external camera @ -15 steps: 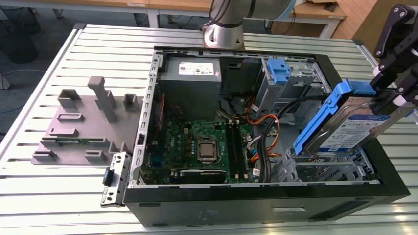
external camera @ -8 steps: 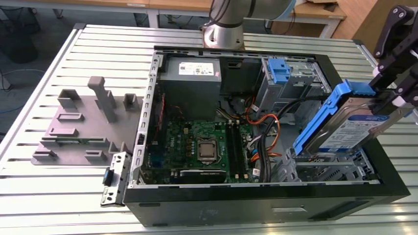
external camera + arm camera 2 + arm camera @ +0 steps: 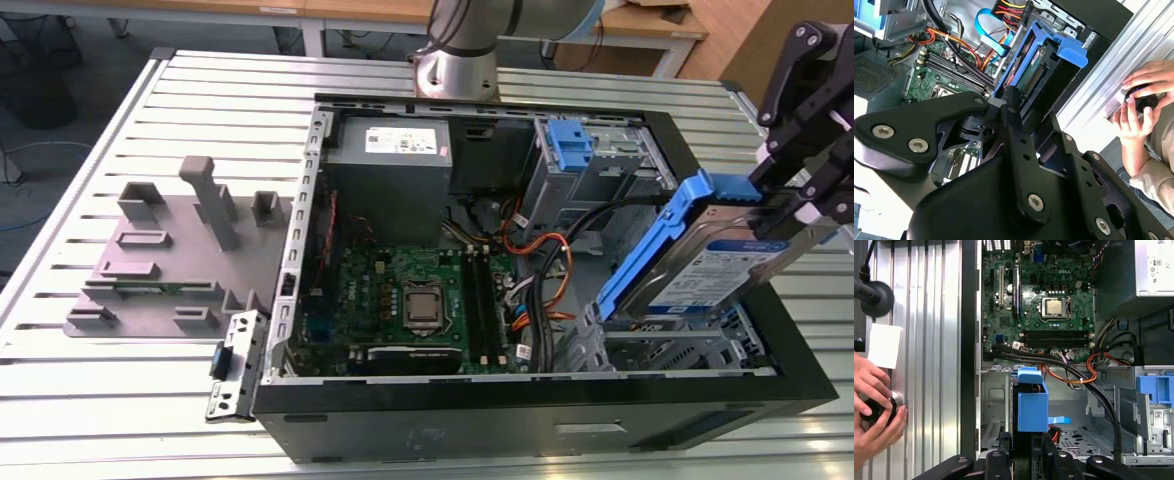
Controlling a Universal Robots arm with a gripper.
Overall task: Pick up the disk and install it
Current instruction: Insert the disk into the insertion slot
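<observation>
The disk [image 3: 707,262], a silver drive with a white-and-blue label in a blue plastic carrier frame, hangs tilted above the metal drive cage [image 3: 681,350] at the front corner of the open computer case, on the exterior view's right. My gripper [image 3: 797,205] is shut on the disk's raised end. In the second wrist view the disk [image 3: 1040,67] sticks out past the black fingers [image 3: 1010,107]. In the first wrist view the blue carrier [image 3: 1032,402] sits between the fingers [image 3: 1004,450], over the cage floor.
Inside the case lie the green motherboard [image 3: 400,300], a grey power-supply box [image 3: 400,145], a tall blue clip [image 3: 571,140] and orange and black cables [image 3: 547,255]. A grey fixture [image 3: 174,250] stands on the slatted table. A person's hands [image 3: 874,405] rest on a knob beside the case.
</observation>
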